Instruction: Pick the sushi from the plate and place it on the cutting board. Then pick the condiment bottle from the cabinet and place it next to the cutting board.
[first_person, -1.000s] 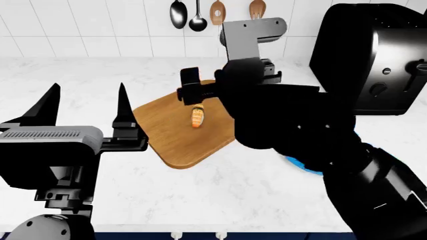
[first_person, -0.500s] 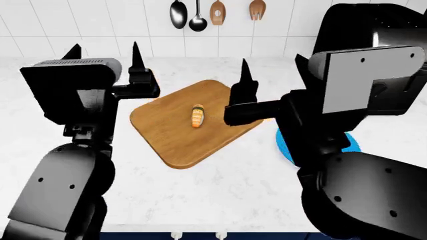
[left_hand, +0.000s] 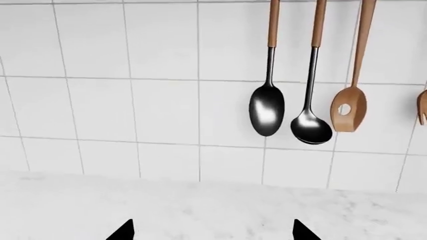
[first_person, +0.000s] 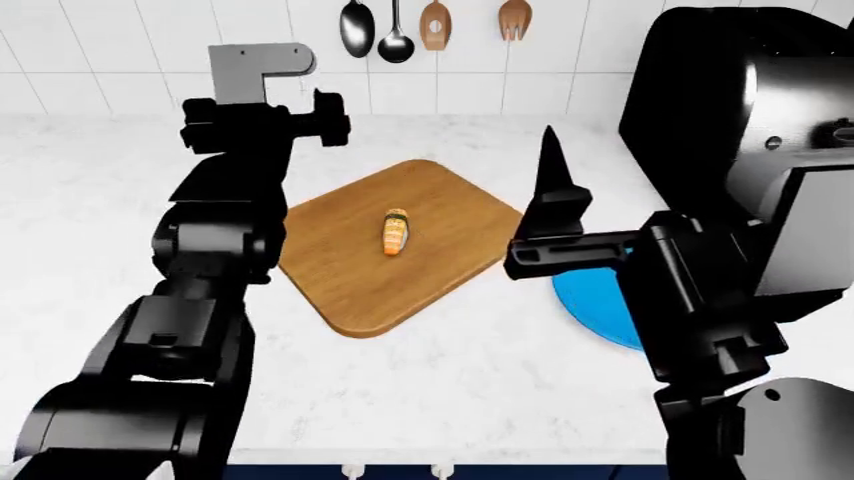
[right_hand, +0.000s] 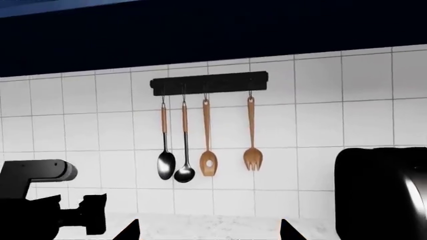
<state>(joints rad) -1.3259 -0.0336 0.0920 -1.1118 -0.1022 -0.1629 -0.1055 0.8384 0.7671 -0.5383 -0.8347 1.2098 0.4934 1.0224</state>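
Note:
The sushi (first_person: 395, 231) lies on the cutting board (first_person: 441, 200), near its middle, with nothing touching it. The blue plate (first_person: 597, 303) shows partly behind my right arm, right of the board, and looks empty. My left gripper (first_person: 267, 120) is raised over the board's far left corner and points at the tiled wall. In the left wrist view (left_hand: 212, 231) its two tips stand wide apart, open and empty. My right gripper (first_person: 601, 170) is raised right of the board, open and empty, as the right wrist view (right_hand: 208, 231) shows. The condiment bottle is out of view.
A big black appliance (first_person: 747, 110) stands at the back right, also in the right wrist view (right_hand: 380, 195). Spoons and wooden utensils (right_hand: 207, 145) hang from a black rail (right_hand: 209, 83) on the tiled wall. A dark band (right_hand: 213, 30) runs above the tiles. A white marble counter (first_person: 107, 200) surrounds the board.
My right gripper has let go of the sushi, drawn back to the right and lifted. My left arm has risen and reached toward the wall. The sushi stays on the board.

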